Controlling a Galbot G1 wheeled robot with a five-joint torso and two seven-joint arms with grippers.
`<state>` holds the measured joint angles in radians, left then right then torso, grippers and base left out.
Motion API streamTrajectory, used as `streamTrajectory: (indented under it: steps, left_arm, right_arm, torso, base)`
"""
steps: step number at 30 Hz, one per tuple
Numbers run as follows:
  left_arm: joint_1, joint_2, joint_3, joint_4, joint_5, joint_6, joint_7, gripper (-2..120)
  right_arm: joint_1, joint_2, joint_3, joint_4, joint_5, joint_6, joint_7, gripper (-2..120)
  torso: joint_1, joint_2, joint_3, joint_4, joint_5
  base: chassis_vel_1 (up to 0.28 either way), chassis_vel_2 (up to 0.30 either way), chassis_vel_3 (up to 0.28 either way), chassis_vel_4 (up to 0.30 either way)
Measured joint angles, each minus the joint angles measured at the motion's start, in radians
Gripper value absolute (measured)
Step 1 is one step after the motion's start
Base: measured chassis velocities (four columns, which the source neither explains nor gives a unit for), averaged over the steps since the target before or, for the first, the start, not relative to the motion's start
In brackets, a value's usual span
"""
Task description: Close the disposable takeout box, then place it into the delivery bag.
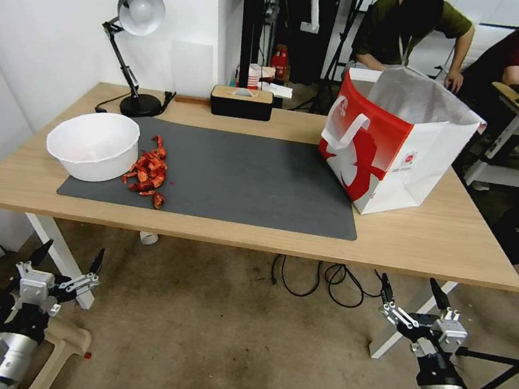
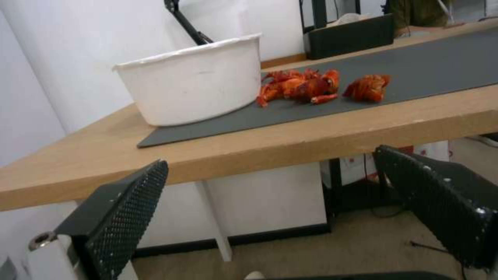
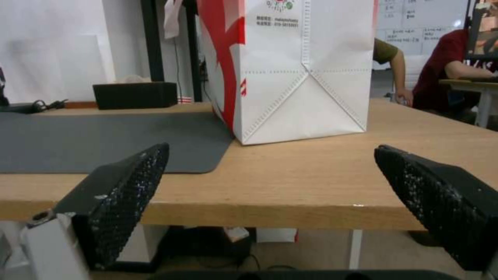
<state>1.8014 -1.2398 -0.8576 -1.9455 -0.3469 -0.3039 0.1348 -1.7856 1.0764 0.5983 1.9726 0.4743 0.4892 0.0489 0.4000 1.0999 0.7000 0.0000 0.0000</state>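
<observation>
Ahead of the left gripper (image 1: pixel 73 251), which hangs just in front of the light wooden table's (image 1: pixel 444 244) near edge, a white round plastic bowl (image 1: pixel 94 146) sits on the dark grey rectangular mat (image 1: pixel 242 179), with a heap of red crayfish pieces (image 1: pixel 149 172) touching its right side. Ahead of the right gripper (image 1: pixel 410 283), the large red-and-white paper delivery bag (image 1: pixel 394 142) stands mostly on the bare wood just right of the mat.

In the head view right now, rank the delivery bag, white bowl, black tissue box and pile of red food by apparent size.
1. delivery bag, clearly largest.
2. white bowl.
3. and 4. black tissue box and pile of red food: look alike; the box sits farther back, so unranked.
</observation>
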Motion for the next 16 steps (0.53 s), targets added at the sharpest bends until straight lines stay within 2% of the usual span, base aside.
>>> streamTrajectory:
  steps: [16]
  left_arm:
    - [0.012,0.002,-0.012,-0.009,-0.01,-0.015,0.006,100]
  right_arm:
    - [-0.013,0.011,-0.01,0.027,-0.004,-0.012,0.002,100]
  torso:
    - [0.0,0.0,0.0,0.0,0.0001]
  base:
    - [0.0,0.0,0.0,0.0]
